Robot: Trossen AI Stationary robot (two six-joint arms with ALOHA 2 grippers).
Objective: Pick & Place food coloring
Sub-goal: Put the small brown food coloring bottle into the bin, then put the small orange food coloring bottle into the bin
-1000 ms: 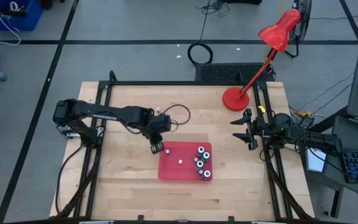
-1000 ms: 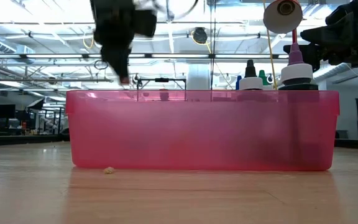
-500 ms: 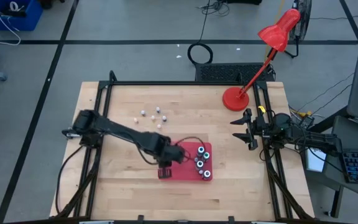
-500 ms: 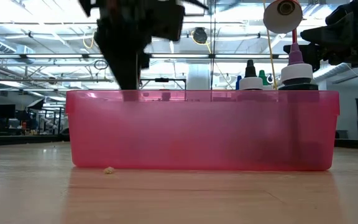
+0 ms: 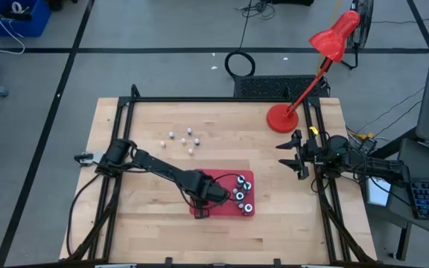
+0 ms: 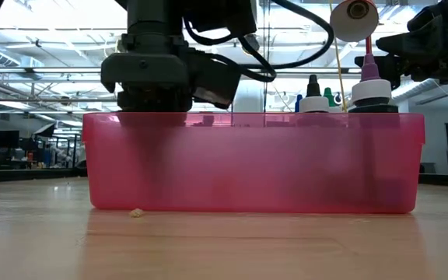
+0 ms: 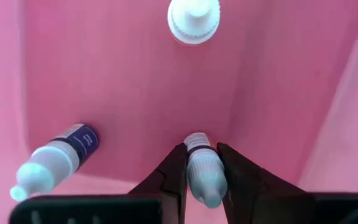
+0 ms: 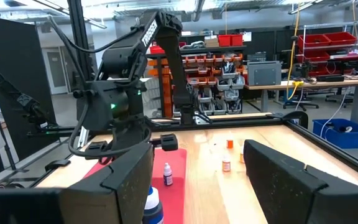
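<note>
A red desk lamp (image 5: 326, 59) stands at the wooden table's (image 5: 147, 216) far right corner.

My left pincer (image 7: 202, 163) grips a bottle (image 7: 204, 177); its lower end shows inside the frame. In the low view the red tray (image 6: 255, 163) wall hides my fingertips. Loose bottles (image 5: 182, 138) beyond my arm are too small to identify.

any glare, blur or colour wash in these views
Low view: ceiling lights flare behind the translucent red tray, leaving the left pincer a dark silhouette. Left wrist view: pink all over, the held bottle soft. High view: evenly lit.
</note>
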